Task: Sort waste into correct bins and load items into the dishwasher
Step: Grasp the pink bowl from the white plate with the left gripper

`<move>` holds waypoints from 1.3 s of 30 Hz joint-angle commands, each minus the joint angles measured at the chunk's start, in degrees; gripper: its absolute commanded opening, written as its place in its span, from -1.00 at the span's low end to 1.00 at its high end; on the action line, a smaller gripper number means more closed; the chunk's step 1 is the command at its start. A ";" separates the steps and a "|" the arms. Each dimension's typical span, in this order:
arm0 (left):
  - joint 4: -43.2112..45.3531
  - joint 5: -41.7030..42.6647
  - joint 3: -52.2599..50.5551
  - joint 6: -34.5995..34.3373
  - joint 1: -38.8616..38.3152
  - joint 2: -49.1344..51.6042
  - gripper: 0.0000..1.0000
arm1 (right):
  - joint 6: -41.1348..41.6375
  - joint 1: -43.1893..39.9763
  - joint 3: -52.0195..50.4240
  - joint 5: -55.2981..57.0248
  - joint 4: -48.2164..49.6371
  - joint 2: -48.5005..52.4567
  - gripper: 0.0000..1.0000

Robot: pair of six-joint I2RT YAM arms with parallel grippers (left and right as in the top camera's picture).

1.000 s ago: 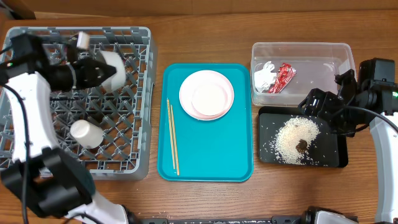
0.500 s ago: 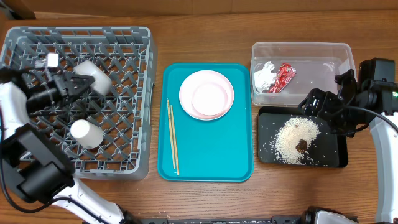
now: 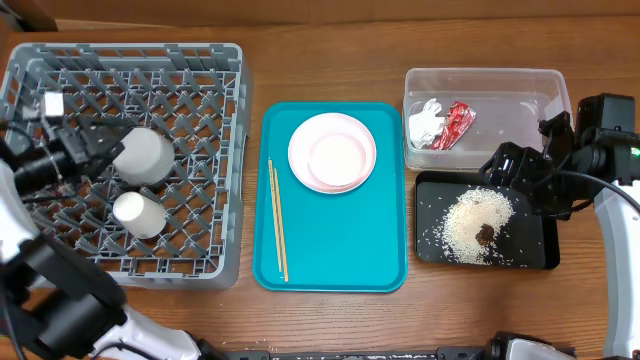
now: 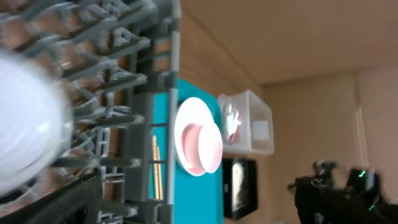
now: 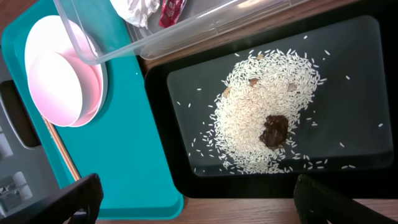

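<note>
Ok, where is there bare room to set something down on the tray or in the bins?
The teal tray is bare below the plate and right of the chopsticks. The right half of the clear tub is free, past the red wrapper. Crowded: the black tray, rice spread over its middle.

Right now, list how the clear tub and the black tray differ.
The clear tub is see-through with tall walls; the black tray is opaque and shallow. The clear tub holds a red wrapper and a white tissue; the black tray holds rice with a brown lump. The clear tub lies farther from the robot than the black tray. Both are rectangular, similar in footprint, and sit right of the teal tray.
</note>
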 commanded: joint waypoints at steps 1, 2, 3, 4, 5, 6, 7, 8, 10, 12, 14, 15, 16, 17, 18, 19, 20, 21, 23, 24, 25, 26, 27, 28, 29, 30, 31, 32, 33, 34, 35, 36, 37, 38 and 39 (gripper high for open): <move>1.95 -5.40 0.52 -5.22 -8.17 -6.43 1.00 | -0.02 -0.13 1.14 -0.28 0.04 -0.48 0.99; 3.06 -7.93 0.52 -7.30 -11.26 -7.21 1.00 | -0.02 -0.13 1.14 -0.28 0.07 -0.48 1.00; 4.35 -10.73 0.52 -9.31 -14.40 -7.74 1.00 | 0.00 -0.13 1.14 -0.28 0.04 -0.48 1.00; 6.10 -14.71 0.52 -11.87 -18.34 -7.93 1.00 | 0.00 -0.13 1.14 -0.28 0.04 -0.48 1.00; 7.45 -17.84 0.52 -13.86 -21.35 -7.96 1.00 | -0.02 -0.13 1.14 -0.28 0.04 -0.48 1.00; 8.90 -21.66 0.52 -15.93 -24.87 -7.80 1.00 | 0.00 -0.13 1.14 -0.28 0.02 -0.48 1.00; 10.25 -25.44 0.52 -17.64 -28.37 -7.56 1.00 | -0.02 -0.13 1.14 -0.28 -0.09 -0.48 1.00; 11.74 -30.10 0.50 -19.32 -32.50 -7.26 1.00 | 0.00 -0.13 1.14 -0.28 -0.13 -0.48 1.00; 15.19 -40.79 0.50 -22.38 -43.17 -6.10 1.00 | -0.02 -0.13 1.14 -0.28 -0.17 -0.48 1.00; 17.57 -46.95 0.48 -23.74 -50.16 -4.85 1.00 | -0.02 -0.13 1.14 -0.28 -0.17 -0.48 1.00; 20.68 -54.07 0.48 -24.61 -58.97 -1.95 1.00 | -0.02 -0.13 1.14 -0.31 -0.13 -0.48 1.00; 21.55 -56.30 0.48 -25.00 -61.53 -0.68 0.99 | -0.02 -0.13 1.14 -0.28 -0.15 -0.48 1.00; 22.34 -57.99 0.48 -25.09 -63.78 0.70 1.00 | -0.02 -0.13 1.14 -0.28 -0.15 -0.48 1.00; 23.06 -59.56 0.48 -25.27 -65.90 2.14 1.00 | -0.02 -0.13 1.14 -0.28 -0.15 -0.48 1.00; 23.76 -60.65 0.48 -25.27 -67.60 3.63 1.00 | -0.02 -0.13 1.14 -0.28 -0.15 -0.48 1.00; 24.74 -61.99 0.48 -25.24 -70.40 6.54 1.00 | -0.02 -0.13 1.14 -0.31 -0.22 -0.48 1.00; 25.14 -62.93 0.48 -25.24 -71.67 8.22 0.99 | -0.02 -0.13 1.14 -0.31 -0.28 -0.48 1.00; 25.42 -63.78 0.48 -25.27 -72.63 9.64 0.93 | -0.02 -0.13 1.14 -0.28 -0.33 -0.48 1.00; 25.62 -66.16 0.48 -25.55 -74.23 13.16 0.61 | -0.02 -0.13 1.14 -0.31 -0.31 -0.48 1.00; 25.53 -67.14 0.48 -26.16 -74.40 14.12 0.35 | -0.02 -0.13 1.14 -0.31 -0.33 -0.48 1.00; 25.40 -67.56 0.48 -26.86 -74.47 14.84 0.18 | 0.00 -0.13 1.14 -0.31 -0.33 -0.48 1.00; 25.35 -67.54 0.48 -27.36 -74.47 15.17 -0.04 | -0.02 -0.13 1.14 -0.31 -0.33 -0.48 1.00; 25.35 -67.30 0.48 -27.82 -74.47 15.47 -0.13 | -0.02 -0.13 1.14 -0.31 -0.35 -0.48 1.00; 25.33 -67.14 0.48 -27.80 -74.36 15.47 -0.14 | 0.00 -0.13 1.14 -0.31 -0.37 -0.48 1.00; 25.35 -67.19 0.48 -27.78 -74.23 15.47 -0.37 | -0.02 -0.13 1.14 -0.31 -0.39 -0.48 1.00; 25.35 -67.17 0.48 -27.78 -74.23 15.45 -0.58 | 0.00 -0.13 1.14 -0.31 -0.39 -0.48 1.00; 25.22 -67.17 0.48 -27.78 -74.23 15.45 -0.78 | -0.02 -0.13 1.14 -0.31 -0.39 -0.48 1.00; 24.72 -67.17 0.63 -27.80 -74.23 15.41 -0.92 | -0.02 -0.13 1.14 -0.31 -0.39 -0.48 1.00; 24.20 -67.17 0.94 -27.80 -74.23 15.41 -0.92 | -0.02 -0.13 1.14 -0.31 -0.39 -0.48 1.00; 23.41 -67.14 1.62 -27.80 -74.23 15.41 -0.92 | -0.02 -0.13 1.14 -0.31 -0.39 -0.48 1.00; 22.60 -67.17 2.34 -27.82 -74.23 15.39 -0.92 | 0.00 -0.13 1.14 -0.31 -0.39 -0.48 1.00; 21.00 -67.17 3.98 -27.82 -74.23 15.34 -0.92 | 0.00 -0.13 1.14 -0.31 -0.46 -0.48 1.00; 19.17 -67.17 6.08 -27.85 -74.16 15.26 -0.92 | -0.02 -0.13 1.14 -0.31 -0.52 -0.48 1.00; 17.66 -67.17 8.07 -28.24 -74.03 15.10 -0.92 | -0.02 -0.13 1.14 -0.31 -0.50 -0.48 1.00; 16.17 -67.06 10.40 -28.89 -73.77 14.88 -0.92 | -0.02 -0.13 1.14 -0.31 -0.50 -0.48 1.00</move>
